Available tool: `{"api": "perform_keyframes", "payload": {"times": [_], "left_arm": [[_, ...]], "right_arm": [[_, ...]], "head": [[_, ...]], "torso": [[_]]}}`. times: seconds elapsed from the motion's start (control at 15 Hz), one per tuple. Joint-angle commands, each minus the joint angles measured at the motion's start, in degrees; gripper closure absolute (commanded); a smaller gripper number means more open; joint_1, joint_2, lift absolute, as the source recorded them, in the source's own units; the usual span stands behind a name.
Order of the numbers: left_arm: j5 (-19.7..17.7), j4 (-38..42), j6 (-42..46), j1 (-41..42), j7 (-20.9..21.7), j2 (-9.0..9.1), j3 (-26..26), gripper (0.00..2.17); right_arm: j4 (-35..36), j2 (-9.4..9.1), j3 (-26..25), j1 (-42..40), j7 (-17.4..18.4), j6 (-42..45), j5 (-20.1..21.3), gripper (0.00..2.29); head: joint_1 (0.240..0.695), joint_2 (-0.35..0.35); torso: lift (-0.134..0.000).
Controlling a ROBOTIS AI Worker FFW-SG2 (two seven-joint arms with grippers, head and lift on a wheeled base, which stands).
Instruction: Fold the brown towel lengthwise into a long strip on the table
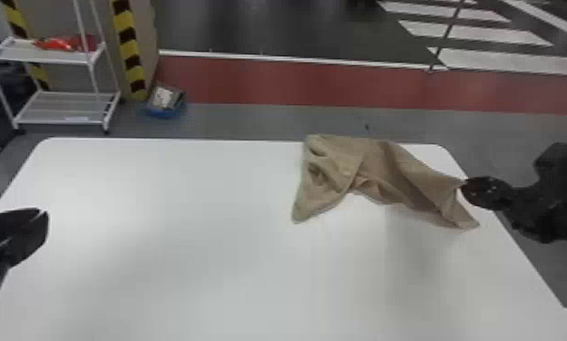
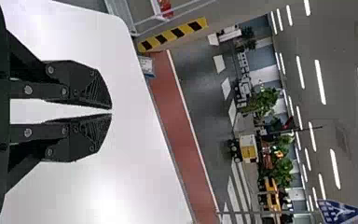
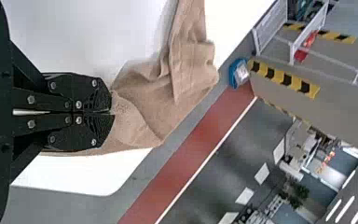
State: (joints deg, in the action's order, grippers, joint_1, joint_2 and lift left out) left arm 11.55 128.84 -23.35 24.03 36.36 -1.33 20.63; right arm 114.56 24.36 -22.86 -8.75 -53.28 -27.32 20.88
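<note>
Brown cloth, matte and soft-looking: the towel [image 1: 379, 158] lies right of centre in the head view, on the far right part of a smooth white tabletop [image 1: 182, 204]. Shape irregular, crumpled, not a strip. Left part has deep folds and one pointed corner aimed toward the bottom of the frame; right part runs out in slanting creases to a second pointed corner near the tabletop's right edge. Right wrist view: weave looks finely nubby by the fingertips, with raised, rounded folds farther off.

Right claw [image 1: 465, 183], black, at the right of the frame: flat fingers closed together on the towel's right end, cloth pinched at the tips. Left claw [image 1: 43, 214], black, at the left edge of the frame: fingers slightly parted, tips close, holding nothing. In the left wrist view, a narrow gap runs between its two flat fingers and widens toward their base.

Edges: tabletop corners rounded at upper left and upper right; the towel's upper border meets the far edge. The right side slants down to lower right, with the right claw close by. Open white surface stretches between left claw and towel, and from the towel toward the bottom of the frame.
</note>
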Motion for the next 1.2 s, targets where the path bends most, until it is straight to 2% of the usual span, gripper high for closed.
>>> {"api": "perform_keyframes", "payload": {"times": [0.0, 0.07, 0.13, 0.2, 0.27, 0.33, 0.4, 0.53, 0.67, 0.87, 0.93, 1.0, 1.13], "left_arm": [[0.23, -1.05, 0.54, -0.65, 0.21, -0.25, -0.86, 0.55], [0.14, -0.96, 0.54, -0.65, 0.38, -0.25, -0.86, 0.55], [0.05, -0.79, 0.36, -0.39, 0.38, -0.34, -0.77, 0.55], [-0.03, -0.52, 0.54, -0.12, 0.38, -0.34, -0.33, 0.55], [-0.12, -0.26, 0.36, 0.14, 0.38, -0.42, 0.37, 0.55], [-0.3, -0.17, 0.54, 0.4, 0.38, -0.42, 0.81, 0.55], [-0.38, -0.26, 0.54, 0.49, 0.47, -0.51, 1.34, 0.55], [-0.38, -0.7, 0.54, 0.49, 0.38, -0.69, 1.43, 0.55], [-0.65, -1.23, 1.59, 0.32, 0.38, -0.69, 1.34, 0.55], [-0.65, -2.02, 1.77, -0.21, 0.47, -0.77, 0.72, 0.55], [-0.65, -2.02, 1.77, -0.21, 0.56, -0.77, 0.64, 0.55], [-0.65, -2.02, 1.77, -0.12, 0.56, -0.77, 0.72, 0.55], [-0.82, -2.02, 1.77, -0.04, 1.0, -0.86, 1.16, 0.55]], "right_arm": [[6.64, -1.07, 2.73, -1.62, -5.26, -1.12, -0.49, 1.92], [9.1, -1.77, 4.22, -1.88, -8.24, -1.65, -0.84, 1.92], [11.82, -2.74, 6.42, -1.97, -12.02, -2.35, -0.84, 1.92], [13.93, -3.18, 8.71, -2.06, -16.86, -2.53, -0.84, 1.92], [15.16, -3.35, 10.64, -2.15, -21.95, -2.17, -0.66, 1.92], [15.69, -3.18, 11.69, -2.59, -25.04, -1.65, -0.13, 1.92], [15.96, -2.91, 11.87, -3.38, -25.04, -0.24, 0.75, 1.92], [15.87, -0.98, 11.08, -4.52, -25.04, 1.69, 2.33, 1.92], [15.16, 0.6, 4.49, -6.28, -25.04, 6.44, 4.26, 1.92], [8.84, 2.27, -7.47, -5.22, -25.04, 17.69, 4.35, 1.92], [6.64, 2.8, -9.84, -4.52, -25.04, 21.91, 6.02, 1.92], [3.74, 3.59, -12.3, -3.11, -25.04, 25.42, 7.42, 1.92], [-1.97, 6.4, -15.46, 1.72, -25.04, 27.18, 7.86, 1.92]], "head": [[0.695, -0.141], [0.695, -0.124], [0.695, -0.074], [0.695, -0.038], [0.695, -0.006], [0.695, 0.037], [0.695, 0.079], [0.695, 0.134], [0.695, 0.139], [0.695, 0.06], [0.695, 0.021], [0.695, -0.049], [0.695, -0.112]], "torso": [[-0.093], [-0.093], [-0.093], [-0.093], [-0.093], [-0.093], [-0.093], [-0.093], [-0.093], [-0.093], [-0.093], [-0.093], [-0.093]]}}
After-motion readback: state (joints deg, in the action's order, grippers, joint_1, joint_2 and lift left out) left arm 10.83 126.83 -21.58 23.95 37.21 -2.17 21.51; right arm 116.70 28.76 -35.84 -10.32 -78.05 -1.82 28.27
